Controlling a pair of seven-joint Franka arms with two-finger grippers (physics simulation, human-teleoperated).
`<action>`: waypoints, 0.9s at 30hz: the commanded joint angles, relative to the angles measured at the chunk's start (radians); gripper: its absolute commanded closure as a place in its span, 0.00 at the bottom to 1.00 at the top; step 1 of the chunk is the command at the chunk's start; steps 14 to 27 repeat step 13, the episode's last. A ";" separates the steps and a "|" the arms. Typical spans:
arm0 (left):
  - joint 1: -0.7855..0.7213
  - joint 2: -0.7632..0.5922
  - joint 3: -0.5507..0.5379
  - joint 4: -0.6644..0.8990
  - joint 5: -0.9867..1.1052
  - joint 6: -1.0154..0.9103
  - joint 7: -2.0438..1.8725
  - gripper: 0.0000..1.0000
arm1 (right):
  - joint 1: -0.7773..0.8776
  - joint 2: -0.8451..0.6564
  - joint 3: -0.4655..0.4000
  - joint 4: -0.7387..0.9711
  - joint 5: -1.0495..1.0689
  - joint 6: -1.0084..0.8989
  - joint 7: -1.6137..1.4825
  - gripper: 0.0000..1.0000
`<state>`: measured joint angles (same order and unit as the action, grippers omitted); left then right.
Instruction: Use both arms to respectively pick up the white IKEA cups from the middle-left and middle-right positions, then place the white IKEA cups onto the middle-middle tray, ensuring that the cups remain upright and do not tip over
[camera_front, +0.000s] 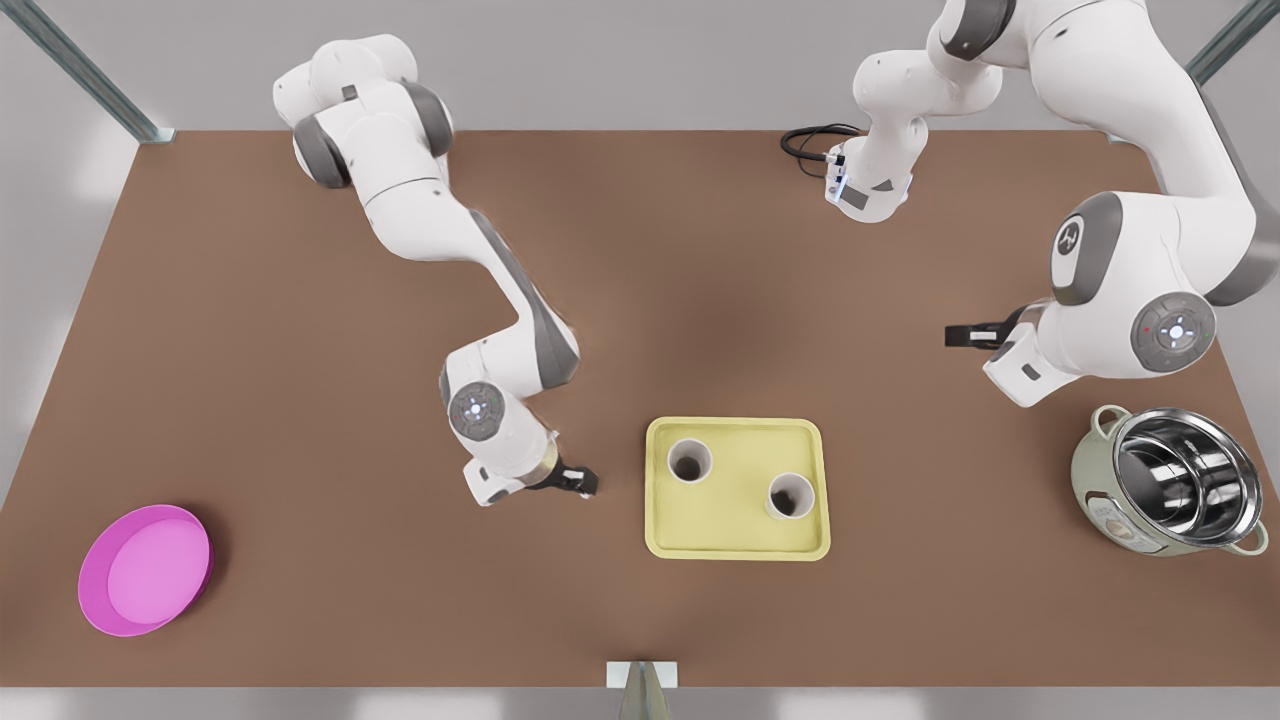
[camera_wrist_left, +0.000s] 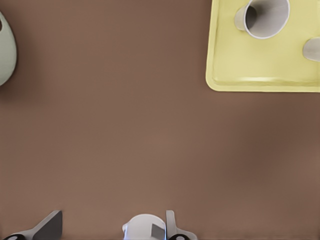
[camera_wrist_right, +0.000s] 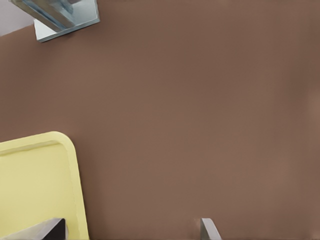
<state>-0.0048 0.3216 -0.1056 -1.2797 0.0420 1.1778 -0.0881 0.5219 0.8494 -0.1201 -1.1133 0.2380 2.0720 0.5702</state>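
Metal bracket (camera_front: 641, 680) at the brown matte counter's (camera_front: 350, 600) near edge. I see both tapered white IKEA cups (camera_front: 690, 461) (camera_front: 790, 495) upright on the pale yellow, round-cornered tray (camera_front: 737, 549). Right gripper (camera_front: 580, 483) spread beside the tray; left gripper (camera_front: 955, 335) spread, well apart.

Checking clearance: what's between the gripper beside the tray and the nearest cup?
Front view: only brown table, then the rim and bare floor of the tray, between the open right gripper and the nearer cup. The left gripper waits above the table.
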 joint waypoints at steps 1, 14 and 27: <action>0.000 -0.001 0.000 0.000 -0.002 -0.010 0.105 0.00 | -0.072 -0.006 0.000 -0.008 -0.094 -0.247 -0.344 0.00; 0.002 0.005 0.000 0.000 -0.001 -0.009 0.105 0.00 | -0.373 -0.744 0.046 -0.347 -0.210 -0.688 -0.516 0.00; 0.002 0.005 0.000 0.000 -0.001 -0.009 0.105 0.00 | -0.373 -0.744 0.046 -0.347 -0.210 -0.688 -0.516 0.00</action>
